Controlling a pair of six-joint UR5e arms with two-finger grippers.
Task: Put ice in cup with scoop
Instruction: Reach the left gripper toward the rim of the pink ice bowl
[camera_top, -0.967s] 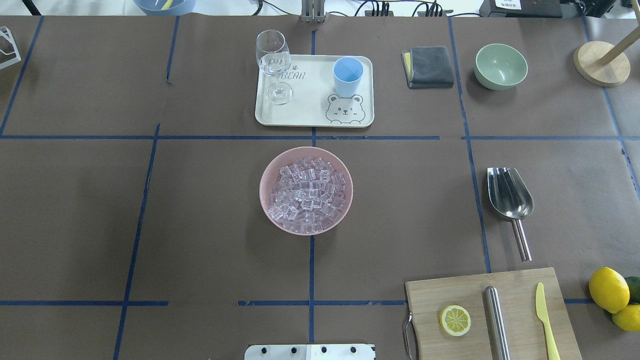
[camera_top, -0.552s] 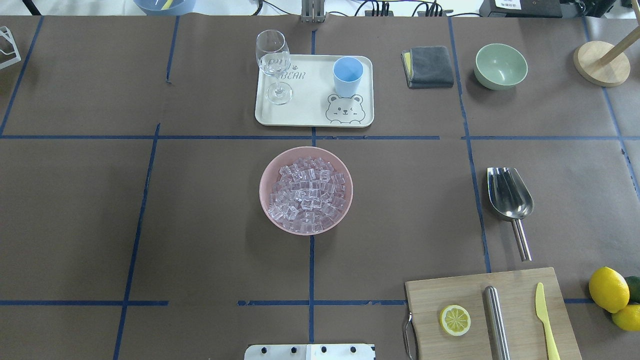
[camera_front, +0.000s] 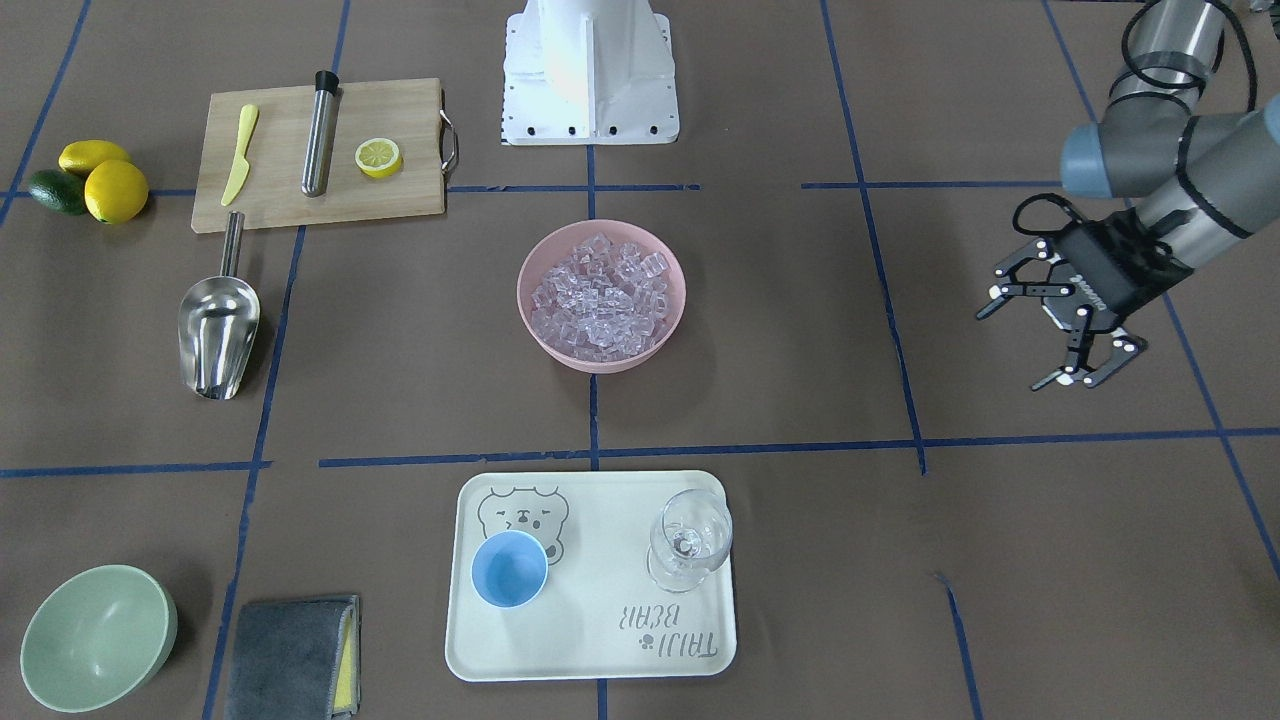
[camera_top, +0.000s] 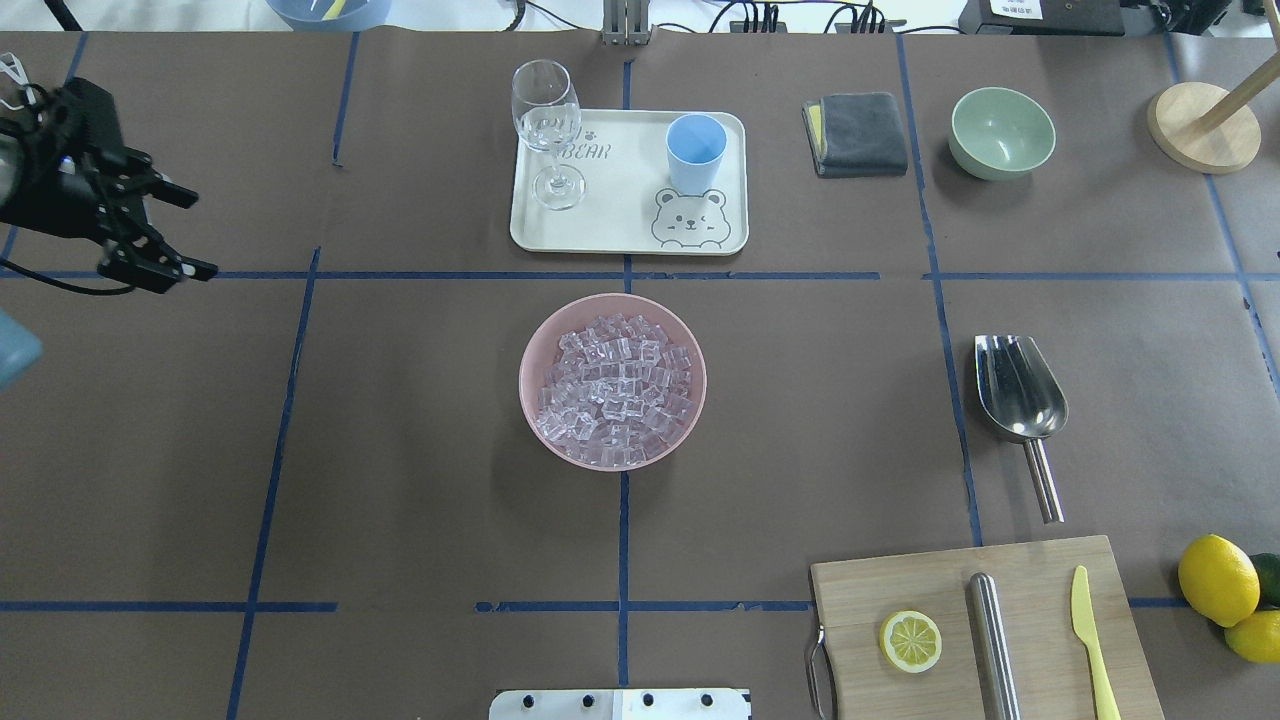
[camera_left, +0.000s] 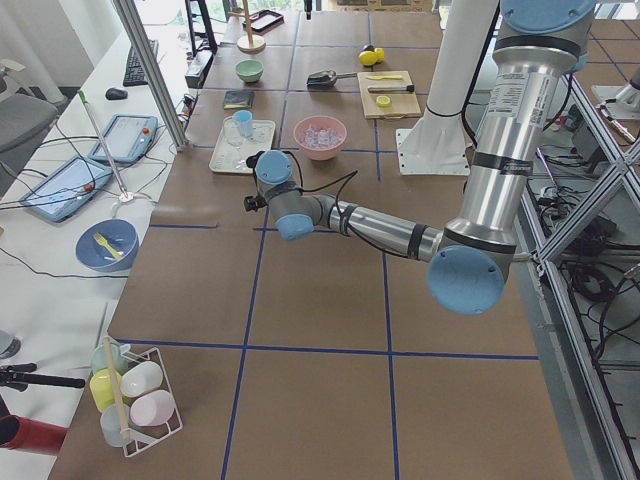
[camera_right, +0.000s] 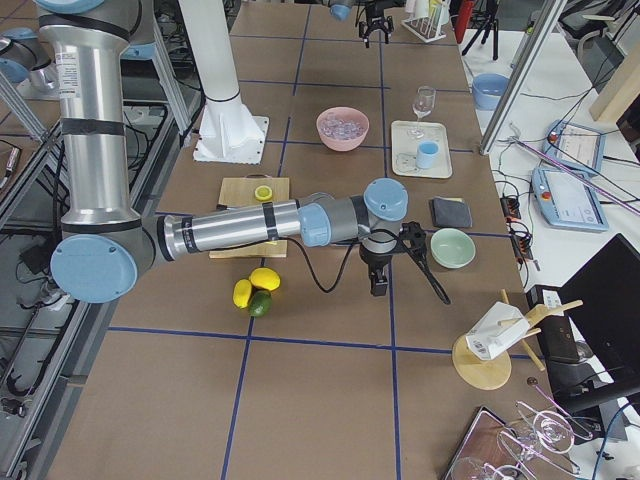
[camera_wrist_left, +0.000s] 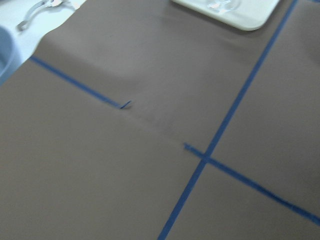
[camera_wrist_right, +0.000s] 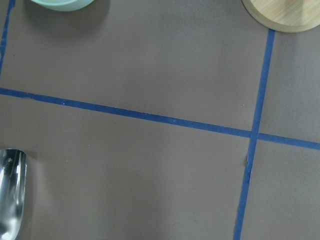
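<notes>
The ice (camera_top: 612, 385) fills a pink bowl (camera_top: 524, 380) at the table's middle. The light-blue cup (camera_top: 695, 150) stands upright and empty on a cream tray (camera_top: 620, 205) behind the bowl. The steel scoop (camera_top: 1020, 390) lies flat on the table's right side, handle toward me; its blade edge shows in the right wrist view (camera_wrist_right: 11, 195). My left gripper (camera_top: 198, 235) is open and empty at the far left, well away from the bowl. My right gripper (camera_right: 378, 285) shows only in the exterior right view, beyond the scoop, and it is open.
A wine glass (camera_top: 545, 110) stands on the tray. A grey cloth (camera_top: 855, 133), a green bowl (camera_top: 1000, 130) and a wooden stand (camera_top: 1200, 125) sit at the back right. A cutting board (camera_top: 870, 590) with a lemon slice, steel cylinder and knife lies front right, beside lemons (camera_top: 1215, 580).
My left gripper has come into the overhead view from the left edge, open. Nothing on the table has moved.
</notes>
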